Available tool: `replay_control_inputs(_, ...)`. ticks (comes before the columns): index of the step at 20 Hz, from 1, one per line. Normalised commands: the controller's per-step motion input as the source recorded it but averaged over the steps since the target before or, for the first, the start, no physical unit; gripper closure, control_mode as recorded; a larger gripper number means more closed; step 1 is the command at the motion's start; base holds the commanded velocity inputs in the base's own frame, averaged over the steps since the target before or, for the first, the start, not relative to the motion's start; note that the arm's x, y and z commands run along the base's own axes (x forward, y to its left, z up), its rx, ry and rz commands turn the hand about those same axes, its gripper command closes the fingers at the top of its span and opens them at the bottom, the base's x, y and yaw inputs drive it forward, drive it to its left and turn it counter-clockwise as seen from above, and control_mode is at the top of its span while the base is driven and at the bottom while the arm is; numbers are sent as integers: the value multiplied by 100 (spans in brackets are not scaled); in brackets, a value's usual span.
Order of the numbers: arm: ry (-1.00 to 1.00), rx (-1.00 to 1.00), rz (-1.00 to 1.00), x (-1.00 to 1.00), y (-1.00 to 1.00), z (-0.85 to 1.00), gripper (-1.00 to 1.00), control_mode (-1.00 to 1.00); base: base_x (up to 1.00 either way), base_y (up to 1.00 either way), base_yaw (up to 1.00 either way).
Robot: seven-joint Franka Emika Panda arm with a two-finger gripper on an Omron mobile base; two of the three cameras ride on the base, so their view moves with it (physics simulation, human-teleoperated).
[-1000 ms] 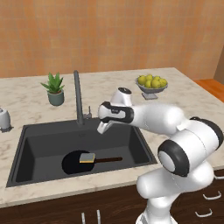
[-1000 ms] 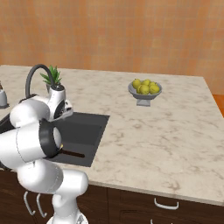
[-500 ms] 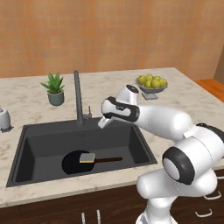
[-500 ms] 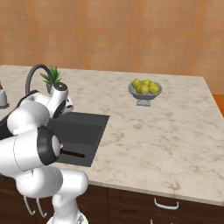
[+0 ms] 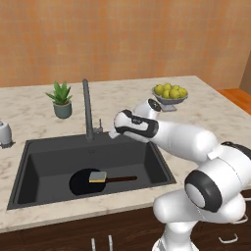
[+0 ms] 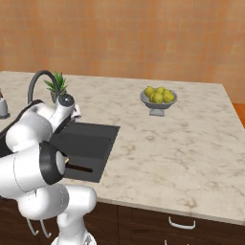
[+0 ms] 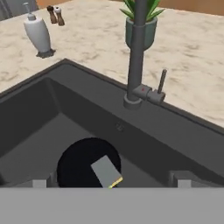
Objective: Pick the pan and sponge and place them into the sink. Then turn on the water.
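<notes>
Lying in the sink (image 5: 44, 162), the pan (image 5: 88, 182) carries the sponge (image 5: 98, 177); both placements look done. Water remains: the gripper (image 5: 113, 133), fingers spread and empty, hangs near the faucet (image 5: 88, 110) lever (image 7: 162, 81).

Black pan (image 5: 84, 182), yellow-and-grey sponge (image 5: 98, 177), dark grey sink (image 5: 44, 162), beige marbled counter (image 5: 211, 115).
</notes>
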Motion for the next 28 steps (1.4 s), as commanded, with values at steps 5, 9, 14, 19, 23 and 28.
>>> replay_control_inputs(5,-8,33,-15,21,-13,0,-100,-100,0,0,0)
replay_control_inputs(9,-6,35,-6,35,0,-3,-100,-100,0,0,0)
replay_control_inputs(14,-21,14,-1,9,0,-2,-100,-100,0,0,0)
replay_control_inputs(19,-29,1,0,0,1,-6,-100,-100,0,0,0)
replay_control_inputs(23,-18,-1,0,0,1,1,-100,-100,0,0,0)
replay_control_inputs(28,-9,-2,0,1,0,0,-100,-100,0,0,0)
